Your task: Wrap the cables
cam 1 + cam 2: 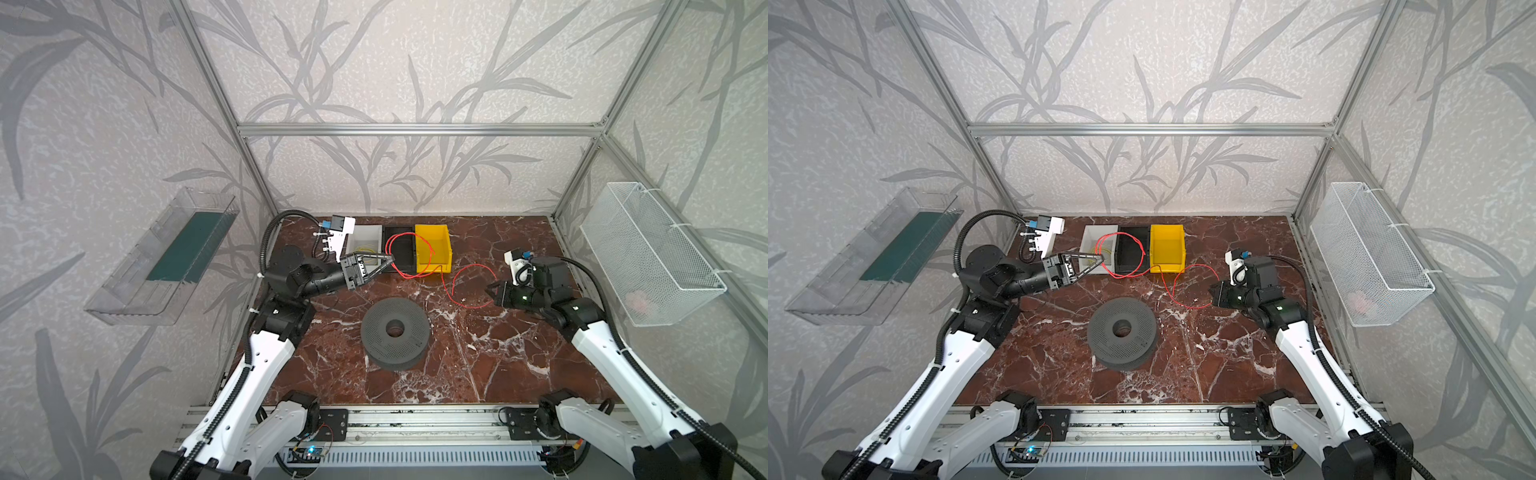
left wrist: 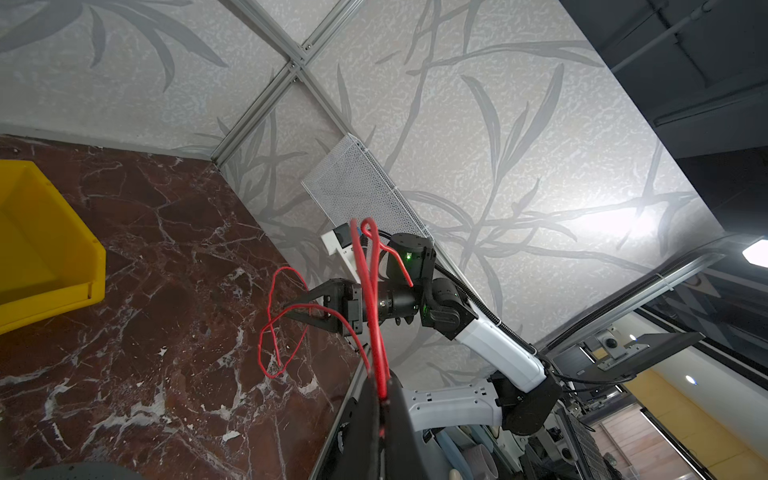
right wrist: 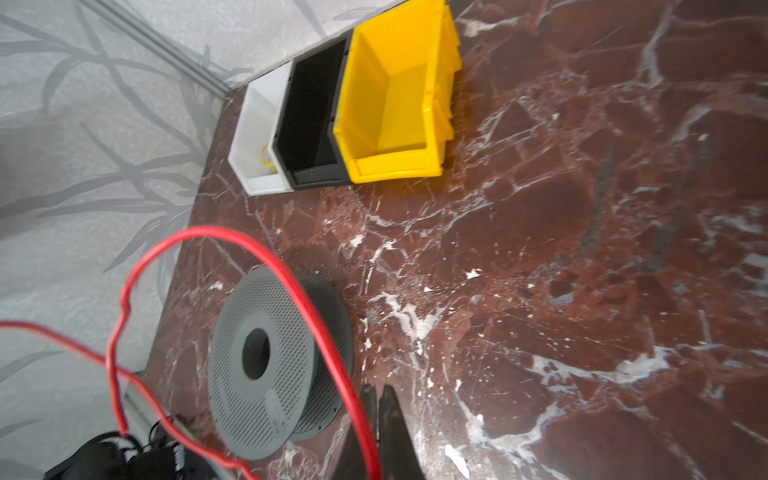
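Left wrist view: our left gripper pinches the red cable, the right gripper nips it further along, so we reckon the slack between can feed into the loop at the left gripper. Yellow cable sits in the white bin
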### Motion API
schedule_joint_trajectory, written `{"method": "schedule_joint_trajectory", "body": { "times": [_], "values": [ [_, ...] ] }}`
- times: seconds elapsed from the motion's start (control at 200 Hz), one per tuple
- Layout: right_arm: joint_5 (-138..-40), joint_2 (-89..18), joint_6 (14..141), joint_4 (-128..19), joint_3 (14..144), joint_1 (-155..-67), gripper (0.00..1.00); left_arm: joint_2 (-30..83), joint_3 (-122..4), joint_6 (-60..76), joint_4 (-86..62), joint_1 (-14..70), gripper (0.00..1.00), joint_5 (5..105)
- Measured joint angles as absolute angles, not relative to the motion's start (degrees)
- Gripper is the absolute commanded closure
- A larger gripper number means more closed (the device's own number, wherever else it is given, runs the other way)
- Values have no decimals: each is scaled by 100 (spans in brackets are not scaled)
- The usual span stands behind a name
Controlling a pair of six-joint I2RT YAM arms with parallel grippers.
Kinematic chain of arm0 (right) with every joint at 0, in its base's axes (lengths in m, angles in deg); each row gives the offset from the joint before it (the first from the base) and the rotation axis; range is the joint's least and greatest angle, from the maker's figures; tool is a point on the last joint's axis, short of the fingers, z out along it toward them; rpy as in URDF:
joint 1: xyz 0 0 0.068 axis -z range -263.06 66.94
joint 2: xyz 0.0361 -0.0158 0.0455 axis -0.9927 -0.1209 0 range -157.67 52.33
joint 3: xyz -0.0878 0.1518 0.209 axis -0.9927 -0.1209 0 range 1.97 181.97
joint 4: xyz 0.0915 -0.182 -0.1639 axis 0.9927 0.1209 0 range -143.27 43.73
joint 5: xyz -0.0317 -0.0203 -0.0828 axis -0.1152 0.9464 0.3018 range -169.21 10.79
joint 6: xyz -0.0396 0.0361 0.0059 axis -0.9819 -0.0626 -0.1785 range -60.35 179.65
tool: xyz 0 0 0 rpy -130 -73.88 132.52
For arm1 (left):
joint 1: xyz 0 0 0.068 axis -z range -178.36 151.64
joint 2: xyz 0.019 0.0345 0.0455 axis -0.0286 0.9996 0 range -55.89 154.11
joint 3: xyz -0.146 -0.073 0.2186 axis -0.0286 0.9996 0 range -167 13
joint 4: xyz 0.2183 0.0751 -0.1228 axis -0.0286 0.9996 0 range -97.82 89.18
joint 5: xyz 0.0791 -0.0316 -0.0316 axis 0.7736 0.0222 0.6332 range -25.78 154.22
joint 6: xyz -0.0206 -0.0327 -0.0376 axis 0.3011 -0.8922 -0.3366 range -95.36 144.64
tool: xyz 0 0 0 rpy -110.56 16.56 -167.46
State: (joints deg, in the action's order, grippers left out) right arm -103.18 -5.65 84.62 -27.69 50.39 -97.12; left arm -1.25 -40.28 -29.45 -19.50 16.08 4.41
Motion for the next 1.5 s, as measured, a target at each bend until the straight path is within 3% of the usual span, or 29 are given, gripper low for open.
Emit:
{"method": "schedule_joint_trajectory", "body": {
  "times": [0.135, 0.235, 0.395, 0.635, 0.84, 1.07, 1.284, 1.504],
  "values": [
    [-11013, -438, 8340, -2653, 5275, -9723, 40, -58, -4028, -2683, -1581, 1809, 100, 404],
    [-11181, -366, 8001, -2229, 5937, -9730, 28, -34, -4028, -2591, -1518, 1901, 100, 351],
    [-11177, -40, 7466, -1886, 6753, -9730, 23, 52, -3949, -2731, -1808, 1914, 100, 179],
    [-11959, -18, 7796, -2924, 6064, -9948, 23, 410, -3709, -3666, -2989, 1914, 100, -272],
    [-12243, -847, 8163, -3689, 6158, -10458, 26, 196, -3759, -3139, -2182, 1997, 100, -339],
    [-12672, -947, 7899, -4146, 6534, -10573, 25, 17, -3759, -2943, -1863, 2102, 100, -353],
    [-12875, -608, 7372, -4266, 5961, -10683, 25, 52, -3750, -3826, -2711, 2102, 100, -374],
    [-12420, -326, 7026, -4253, 5319, -10943, 21, 117, -3737, -4589, -3437, 2104, 100, -331]
  ]
}}
